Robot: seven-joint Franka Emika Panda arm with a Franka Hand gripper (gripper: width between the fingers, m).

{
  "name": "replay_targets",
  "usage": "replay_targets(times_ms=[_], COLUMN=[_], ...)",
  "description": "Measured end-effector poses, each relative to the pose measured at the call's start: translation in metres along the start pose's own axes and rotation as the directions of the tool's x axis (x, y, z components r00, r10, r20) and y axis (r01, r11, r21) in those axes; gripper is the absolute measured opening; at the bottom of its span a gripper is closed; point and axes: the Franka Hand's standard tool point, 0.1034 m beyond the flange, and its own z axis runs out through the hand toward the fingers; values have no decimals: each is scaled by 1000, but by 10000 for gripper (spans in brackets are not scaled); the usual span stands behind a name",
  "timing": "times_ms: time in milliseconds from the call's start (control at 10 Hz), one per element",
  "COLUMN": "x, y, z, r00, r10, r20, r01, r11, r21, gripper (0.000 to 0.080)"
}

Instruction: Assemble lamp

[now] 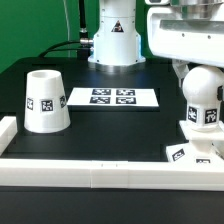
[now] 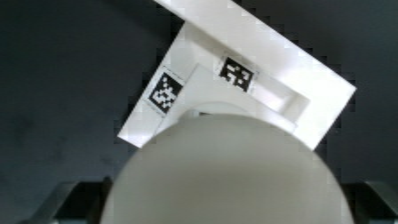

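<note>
Wrist view: the gripper (image 2: pixel 210 203) clamps the bulb (image 2: pixel 214 160) above the base (image 2: pixel 270 78), apparently to seat it. In the exterior view, the shade (image 1: pixel 45 100) stands at nine o'clock.

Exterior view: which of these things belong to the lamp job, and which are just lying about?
Lamp job:
- shade
- bulb
- base

Not part of it:
- marker board
- white rail along the table's edge

Round white bulb (image 2: pixel 222 170) close up, tagged angular base (image 2: pixel 267 85) beyond, dark table (image 2: pixel 63 80)
</note>
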Motion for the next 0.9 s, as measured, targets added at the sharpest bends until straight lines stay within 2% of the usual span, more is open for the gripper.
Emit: replay_targets(times_ms=[300, 400, 700, 900], x=[-1, -1, -1, 1], y=[0, 0, 0, -1], z=[0, 0, -1, -2], r00=[1000, 1000, 955, 845], r10=[28, -20, -296, -535], r20=[7, 7, 12, 11], r01=[-28, 20, 296, 535], r11=[1000, 1000, 955, 845], r21=[2, 2, -4, 1], gripper=[580, 668, 698, 699])
